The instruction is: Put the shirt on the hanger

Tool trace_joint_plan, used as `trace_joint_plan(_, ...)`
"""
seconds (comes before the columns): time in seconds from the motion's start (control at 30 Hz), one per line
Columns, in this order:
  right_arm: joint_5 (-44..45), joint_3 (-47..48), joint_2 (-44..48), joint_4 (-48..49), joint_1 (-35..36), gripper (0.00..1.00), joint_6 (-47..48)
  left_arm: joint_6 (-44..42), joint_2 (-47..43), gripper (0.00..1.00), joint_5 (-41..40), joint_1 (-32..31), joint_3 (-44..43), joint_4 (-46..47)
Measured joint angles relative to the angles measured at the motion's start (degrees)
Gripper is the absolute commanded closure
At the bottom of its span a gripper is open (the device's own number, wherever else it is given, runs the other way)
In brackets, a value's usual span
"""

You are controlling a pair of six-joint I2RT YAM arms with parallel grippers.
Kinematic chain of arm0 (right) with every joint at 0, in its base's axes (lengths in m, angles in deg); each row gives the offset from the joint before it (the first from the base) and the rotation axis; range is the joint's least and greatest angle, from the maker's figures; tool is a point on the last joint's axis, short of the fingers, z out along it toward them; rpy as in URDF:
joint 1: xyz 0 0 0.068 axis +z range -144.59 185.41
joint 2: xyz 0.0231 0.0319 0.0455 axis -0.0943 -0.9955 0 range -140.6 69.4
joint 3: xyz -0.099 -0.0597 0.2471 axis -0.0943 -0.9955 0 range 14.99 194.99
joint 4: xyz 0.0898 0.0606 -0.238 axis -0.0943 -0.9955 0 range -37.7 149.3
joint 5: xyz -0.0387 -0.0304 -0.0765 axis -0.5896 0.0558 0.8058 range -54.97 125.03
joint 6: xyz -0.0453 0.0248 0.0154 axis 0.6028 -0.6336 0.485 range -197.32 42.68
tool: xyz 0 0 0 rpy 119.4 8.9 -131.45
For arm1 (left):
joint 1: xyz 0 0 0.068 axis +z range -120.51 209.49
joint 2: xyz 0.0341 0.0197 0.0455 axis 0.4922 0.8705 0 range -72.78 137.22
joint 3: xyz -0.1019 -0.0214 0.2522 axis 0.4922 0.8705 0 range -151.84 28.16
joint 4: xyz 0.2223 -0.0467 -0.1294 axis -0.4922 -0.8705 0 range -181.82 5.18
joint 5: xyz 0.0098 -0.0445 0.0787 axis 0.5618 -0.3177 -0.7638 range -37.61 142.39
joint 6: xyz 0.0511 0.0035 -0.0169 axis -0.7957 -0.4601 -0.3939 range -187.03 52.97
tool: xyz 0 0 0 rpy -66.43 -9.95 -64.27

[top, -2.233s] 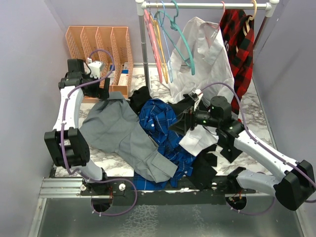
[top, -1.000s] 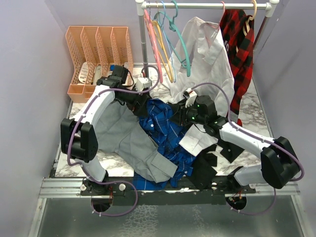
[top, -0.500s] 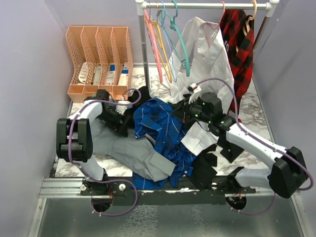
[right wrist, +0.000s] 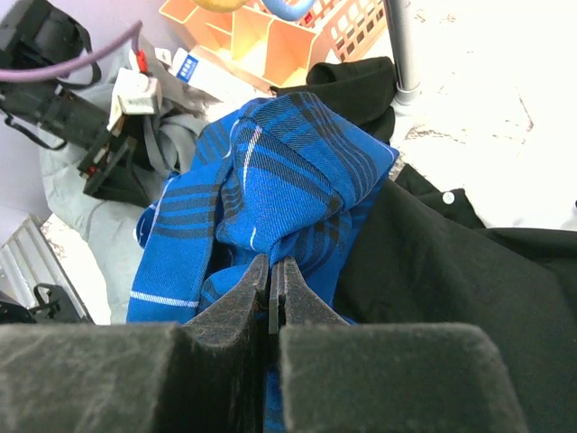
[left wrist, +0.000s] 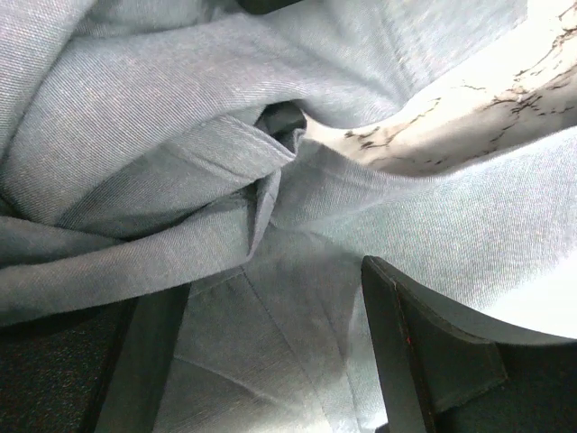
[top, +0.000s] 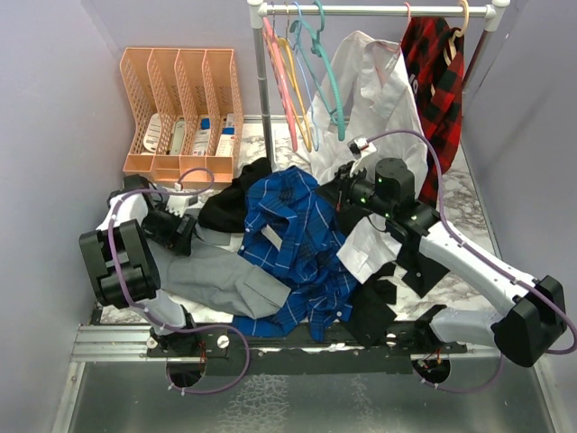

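Note:
The royal-blue plaid shirt [top: 297, 236] lies bunched in the middle of the clothes pile, one fold raised. My right gripper [top: 335, 195] is shut on that fold; in the right wrist view the jaws [right wrist: 275, 271] pinch the blue plaid shirt [right wrist: 270, 171] tight. The teal hanger [top: 326, 77] hangs by its hook on the rail at the back, apart from both grippers. My left gripper [top: 184, 225] is down on the grey shirt [top: 212, 271] at the left. Its fingers [left wrist: 419, 352] stand wide apart with grey cloth [left wrist: 270, 225] lying between them, so this gripper [left wrist: 270, 361] is open.
Pink hangers [top: 281, 77], a white shirt [top: 374, 99] and a red-and-black plaid shirt [top: 437, 77] hang on the rail [top: 379, 10]. An orange file rack [top: 180, 108] stands back left. Black garments [right wrist: 442, 271] lie around the blue shirt. The rail post [top: 262, 99] rises behind the pile.
My right gripper has shut on the blue shirt and drawn the fold up and back. The left arm has swung left, off the blue shirt and onto the grey shirt.

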State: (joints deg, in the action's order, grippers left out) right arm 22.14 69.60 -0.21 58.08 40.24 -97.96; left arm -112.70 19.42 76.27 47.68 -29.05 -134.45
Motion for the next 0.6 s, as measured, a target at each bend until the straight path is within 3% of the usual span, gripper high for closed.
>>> trace_joint_plan(0.07,0.0,0.1,0.0,-0.7,0.0,0.72,0.2,-0.4,0.7,0.19,-0.1,1.1,-2.2,-1.4)
trace_joint_plan(0.2,0.2,0.1,0.0,-2.3,0.0,0.16,0.9,-1.3,1.4,0.15,3.4,0.1,-9.1,-6.4)
trace_joint_plan(0.33,-1.3,-0.5,1.7,-4.9,0.0,0.10,1.6,-1.3,-2.2,0.15,5.1,-6.5,-11.7,-8.7)
trace_joint_plan(0.43,-4.5,-0.5,4.3,-7.3,0.3,0.09,2.1,-0.1,-7.7,0.14,4.9,-15.4,-11.0,-8.7)
trace_joint_plan(0.6,-6.3,-0.4,9.1,-11.9,6.7,0.08,2.2,3.1,-10.4,0.17,3.5,-24.9,-14.3,-8.6)
